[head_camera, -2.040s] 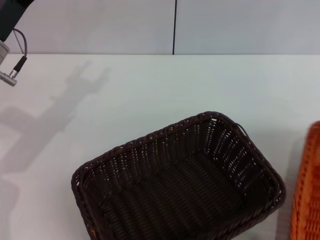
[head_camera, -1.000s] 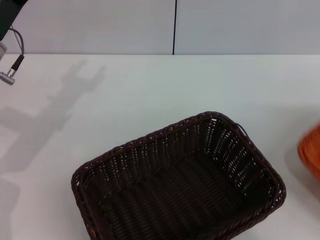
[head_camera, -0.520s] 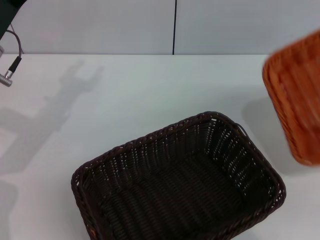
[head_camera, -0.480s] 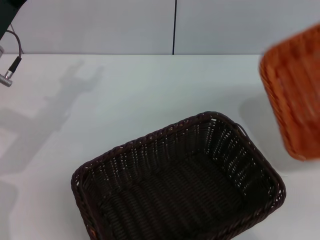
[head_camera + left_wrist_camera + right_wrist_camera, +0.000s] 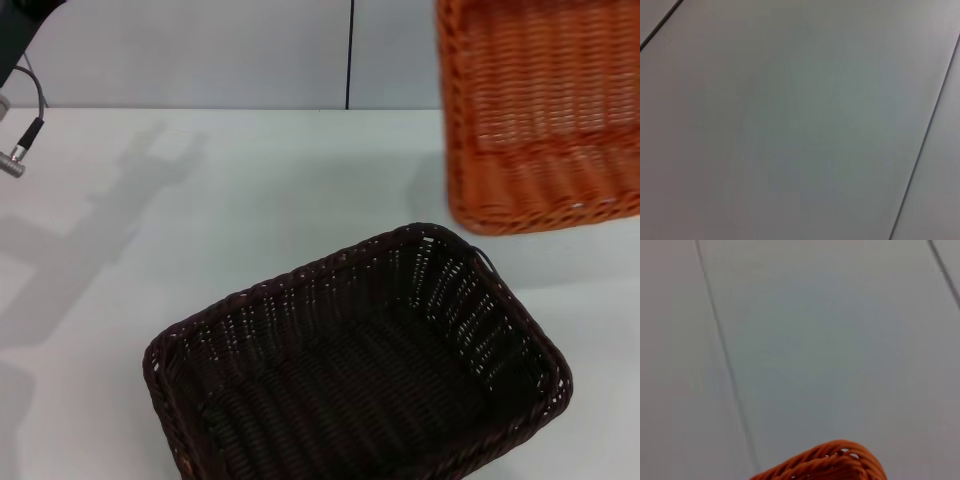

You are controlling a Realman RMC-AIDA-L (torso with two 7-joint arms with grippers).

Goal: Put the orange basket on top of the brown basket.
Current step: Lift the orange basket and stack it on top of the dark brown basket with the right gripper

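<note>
My orange basket is up in the air, tipped, just past the far right corner of the brown basket, which sits open on the white counter. I think it is light and stiff, with a bumpy woven rim that is good to hold. My right tool is out of sight, but it is closed on the orange basket's rim. I cannot clearly make out my left tool. I see no words or labels.
</note>
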